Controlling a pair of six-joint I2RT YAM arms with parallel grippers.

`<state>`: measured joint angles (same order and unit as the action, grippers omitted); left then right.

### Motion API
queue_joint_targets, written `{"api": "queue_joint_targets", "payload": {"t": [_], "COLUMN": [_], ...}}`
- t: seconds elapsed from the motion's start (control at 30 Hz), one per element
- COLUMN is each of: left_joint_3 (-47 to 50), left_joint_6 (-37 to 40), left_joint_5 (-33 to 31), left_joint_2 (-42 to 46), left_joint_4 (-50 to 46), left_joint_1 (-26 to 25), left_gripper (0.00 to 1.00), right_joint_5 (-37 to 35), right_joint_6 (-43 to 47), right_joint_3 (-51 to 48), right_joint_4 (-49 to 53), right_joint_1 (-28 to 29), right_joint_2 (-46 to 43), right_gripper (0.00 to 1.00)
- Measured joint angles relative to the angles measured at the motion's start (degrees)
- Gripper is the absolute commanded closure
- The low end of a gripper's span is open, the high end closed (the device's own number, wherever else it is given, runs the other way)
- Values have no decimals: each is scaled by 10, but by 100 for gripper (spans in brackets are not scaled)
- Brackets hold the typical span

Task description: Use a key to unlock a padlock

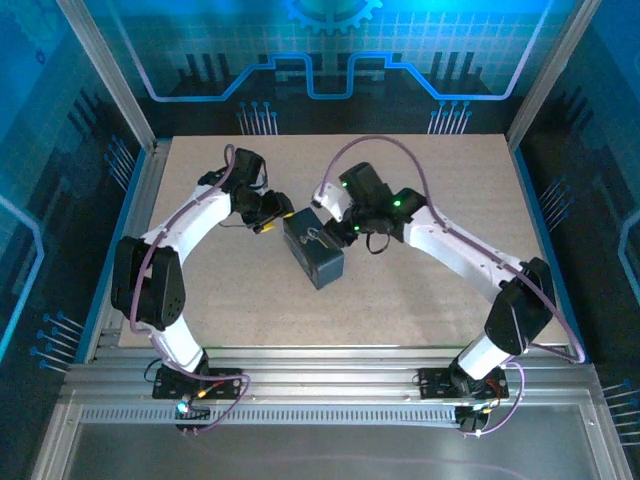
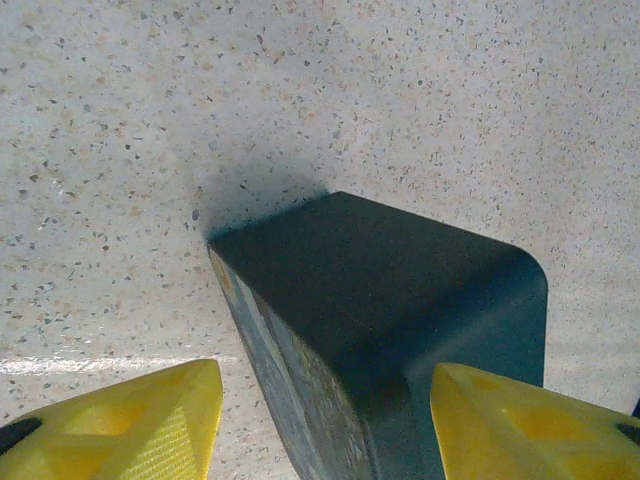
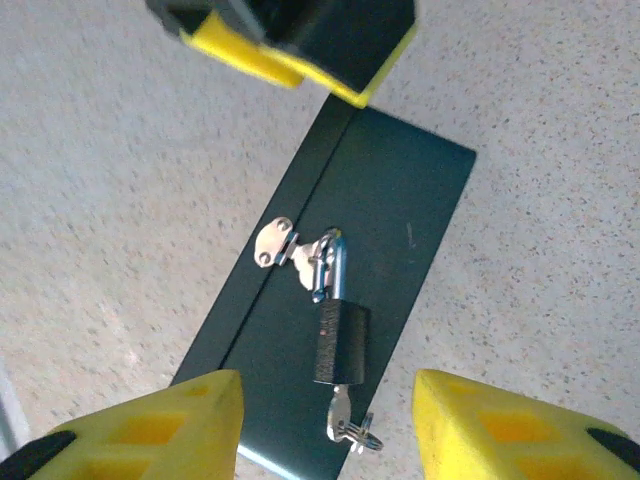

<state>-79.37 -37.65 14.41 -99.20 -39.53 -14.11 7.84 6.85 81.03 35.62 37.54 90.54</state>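
A dark blue box point(image 3: 400, 200) stands on the table, its narrow dark face up. On that face a silver hasp point(image 3: 272, 243) carries the padlock point(image 3: 341, 343), a dark body with a shiny shackle threaded through the hasp. The key point(image 3: 345, 415) sits in the padlock's bottom end, its ring lying on the box edge. My right gripper point(image 3: 327, 395) hovers over the key, open, its yellow fingers wide on either side and touching nothing. My left gripper point(image 2: 325, 370) is at the box's point(image 2: 400, 300) far end, open. One finger overlaps the box, and table shows between the other and the box.
The box point(image 1: 318, 262) lies in the middle of the speckled table point(image 1: 420, 300), with the left gripper point(image 1: 275, 215) at its far end and the right gripper point(image 1: 335, 225) at its right side. Purple cables loop over both arms. Aluminium rails border the near edge.
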Motion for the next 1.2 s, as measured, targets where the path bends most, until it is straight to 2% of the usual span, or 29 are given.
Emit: {"api": "queue_joint_targets", "payload": {"t": [0.2, 0.4, 0.53, 0.8, 1.2], "left_joint_3": [-6, -12, -12, -12, -12], "left_joint_6": [-6, -13, -14, -14, -14], "left_joint_5": [0, 0, 1, 4, 5], "left_joint_2": [-2, -2, -2, -2, -2], "left_joint_4": [4, 8, 9, 9, 9], "left_joint_1": [0, 0, 0, 0, 0], "left_gripper": [42, 42, 42, 42, 42], "right_joint_5": [99, 151, 147, 92, 57], "right_joint_6": [-113, -183, -191, -178, -169], "right_joint_3": [-39, -50, -55, -59, -75], "right_joint_4": [-59, -99, -102, -82, -76], "right_joint_1": [-79, -85, -74, -41, -38], "right_joint_2": [-10, 5, 32, 59, 62], "right_gripper": [54, 57, 58, 56, 51]}}
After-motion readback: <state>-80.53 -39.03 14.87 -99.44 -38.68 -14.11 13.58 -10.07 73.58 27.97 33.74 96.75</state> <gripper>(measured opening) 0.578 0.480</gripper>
